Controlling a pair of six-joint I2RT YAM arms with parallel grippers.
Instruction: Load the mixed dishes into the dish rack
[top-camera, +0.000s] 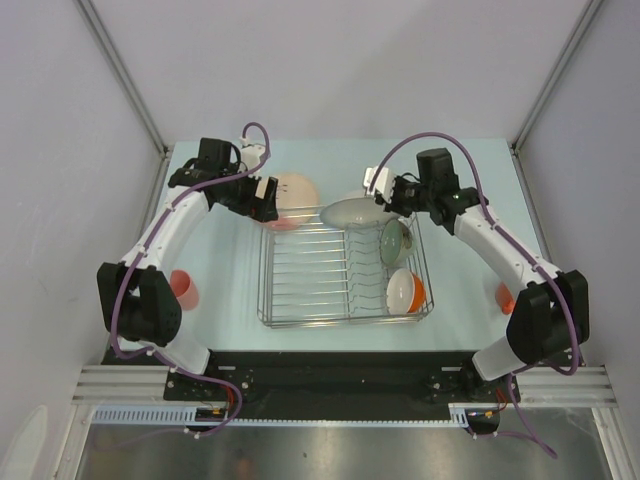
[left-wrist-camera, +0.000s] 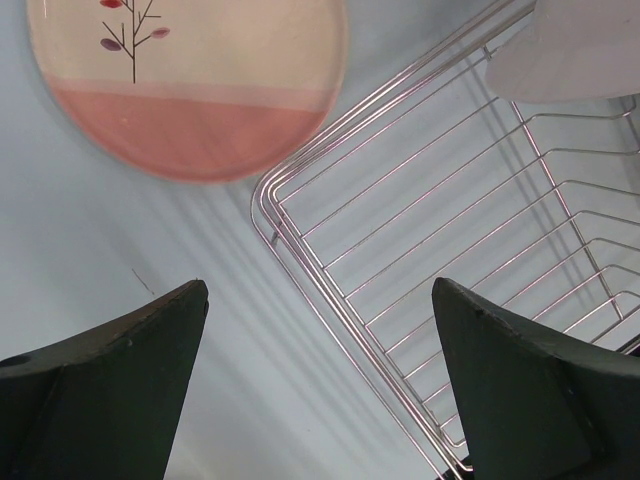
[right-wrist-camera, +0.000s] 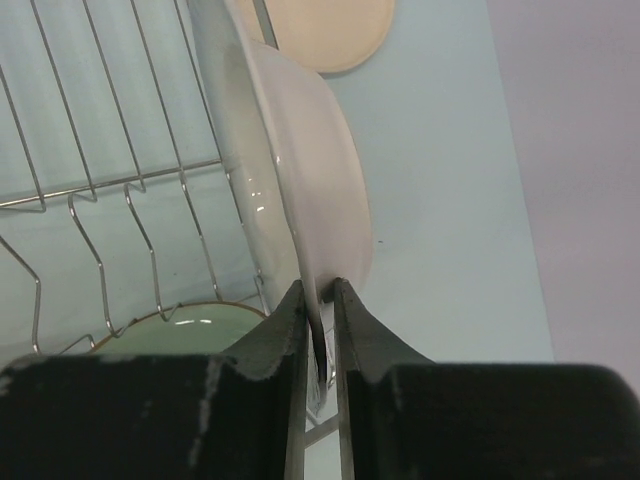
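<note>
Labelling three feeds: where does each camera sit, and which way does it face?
Top external: above and behind the robot, looking down; left arm, right arm, dish rack show.
Left wrist: on the left arm, facing down past open jaws at cream plate and rack corner.
Right wrist: on the right arm, looking along jaws shut on the white shallow bowl.
Shared: the rack in all three.
</note>
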